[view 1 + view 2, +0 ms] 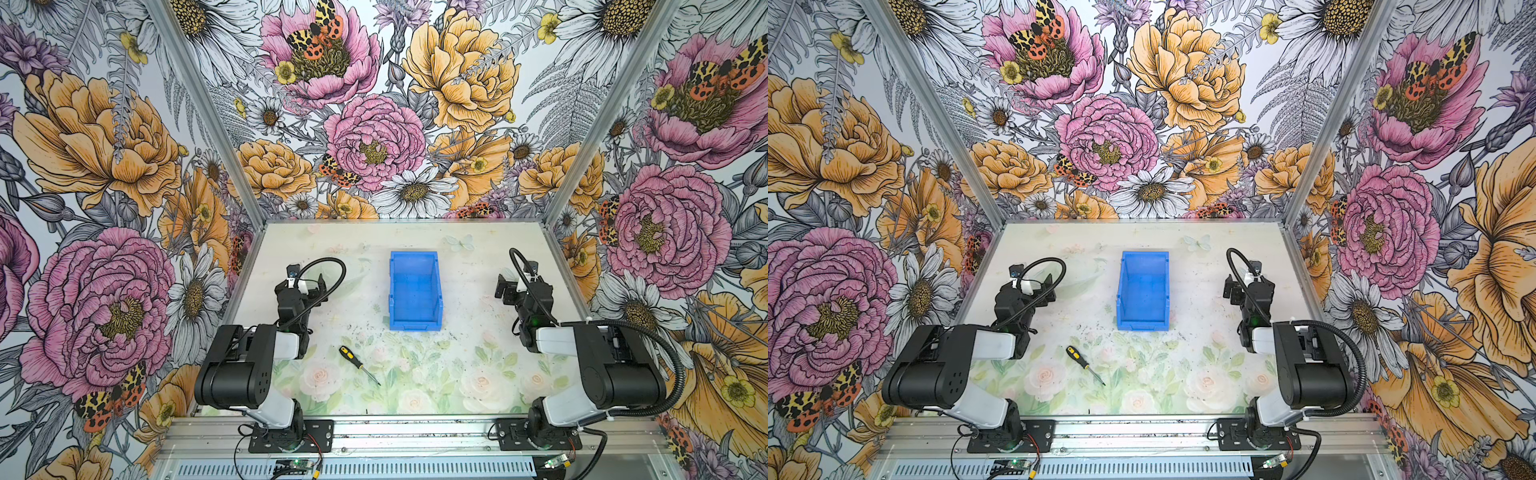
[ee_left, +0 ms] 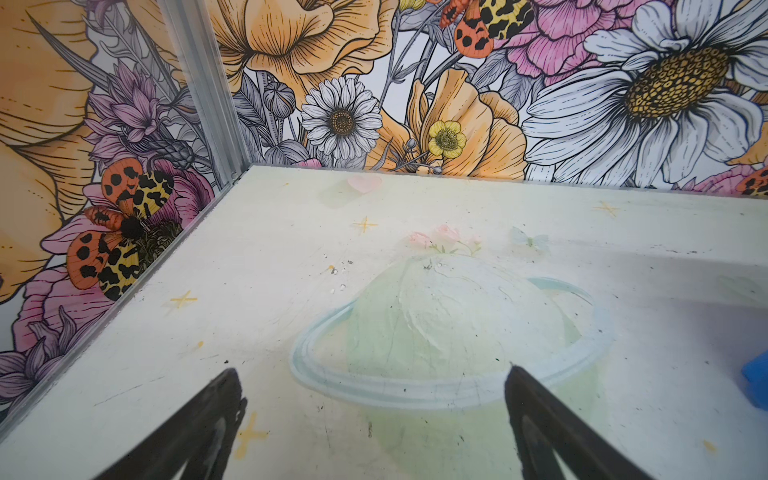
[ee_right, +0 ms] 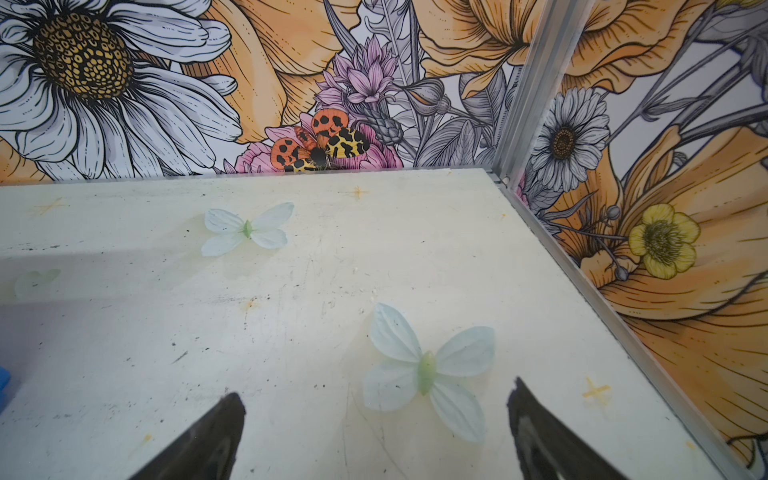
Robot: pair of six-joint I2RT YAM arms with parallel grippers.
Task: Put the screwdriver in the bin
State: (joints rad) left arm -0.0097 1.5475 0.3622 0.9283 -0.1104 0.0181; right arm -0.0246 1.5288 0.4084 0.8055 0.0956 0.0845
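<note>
Screwdriver lies flat on table, handle toward left arm, shaft angled toward front edge (apart from bin). Blue bin stands mid-table, between arms. Left gripper, jaws spread wide, grips nothing; right gripper likewise spread. Fingertips apparently well above table.

Tool spread wide — perhaps bin.

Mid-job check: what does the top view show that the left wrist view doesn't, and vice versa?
Only the top view: the screwdriver lying on the table, apart from the whole bin. Only the left wrist view: a close look between the fingers of the left claw, open and empty. Both: the table and the bin, of which the wrist view shows just a corner.
</note>
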